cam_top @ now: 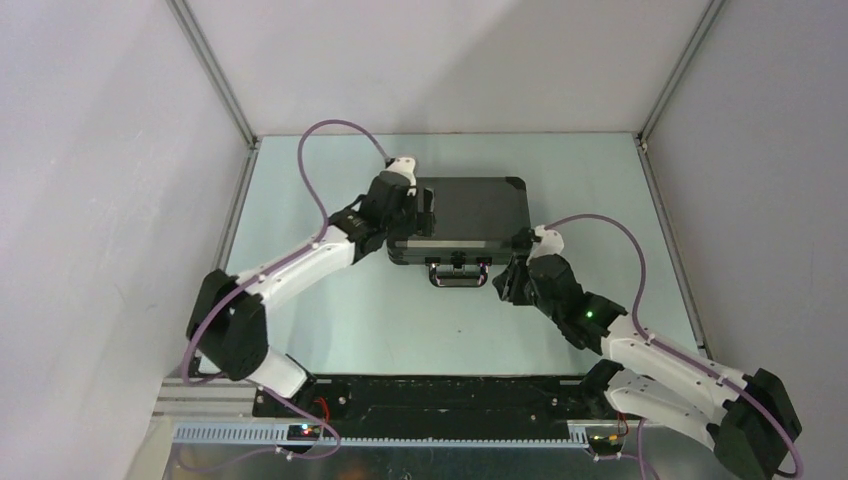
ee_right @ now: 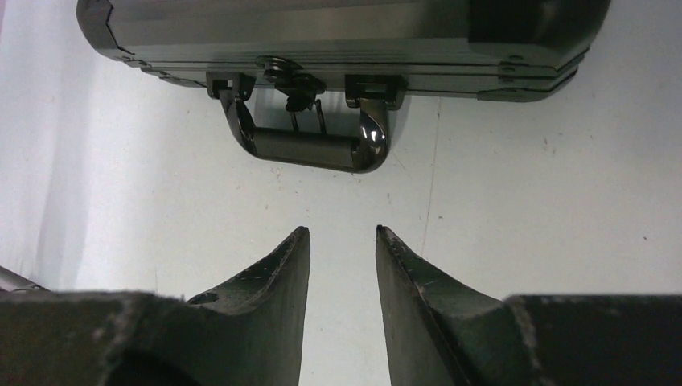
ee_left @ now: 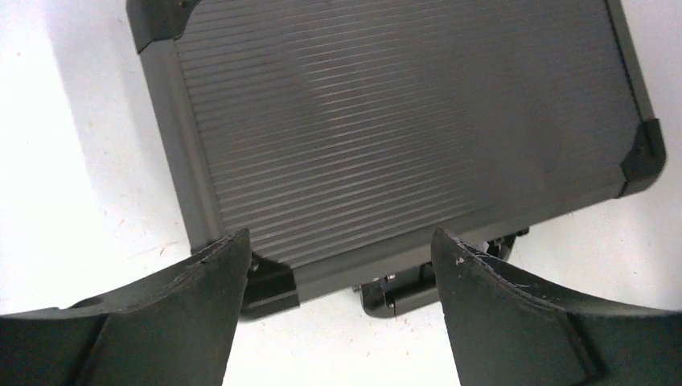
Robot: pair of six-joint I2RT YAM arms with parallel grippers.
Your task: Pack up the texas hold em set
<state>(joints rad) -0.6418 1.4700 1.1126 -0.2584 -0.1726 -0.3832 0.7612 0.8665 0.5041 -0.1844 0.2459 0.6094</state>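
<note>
- The table is a pale surface filling the middle of the overhead view. The briefcase lies closed and flat just above the centre of that frame, its handle on the side facing the arm bases.
- Left of centre overhead, the left gripper sits at the case's left end, but its dark body hides how the fingers stand.
- The left wrist view settles that. The left gripper has its jaws wide apart and holds nothing. Between the tips shows the ribbed grey lid of the briefcase, with a black corner at the right edge of the frame and a bit of the handle low in the middle.
- Right of centre overhead, the right gripper is beside the case's front right corner, just right of the handle.
- Only the right wrist view shows the front wall of the briefcase side-on, across the top of the frame, with the glossy handle lying flat on the table.
- The right gripper has its jaws slightly apart on nothing, short of the handle.
</note>
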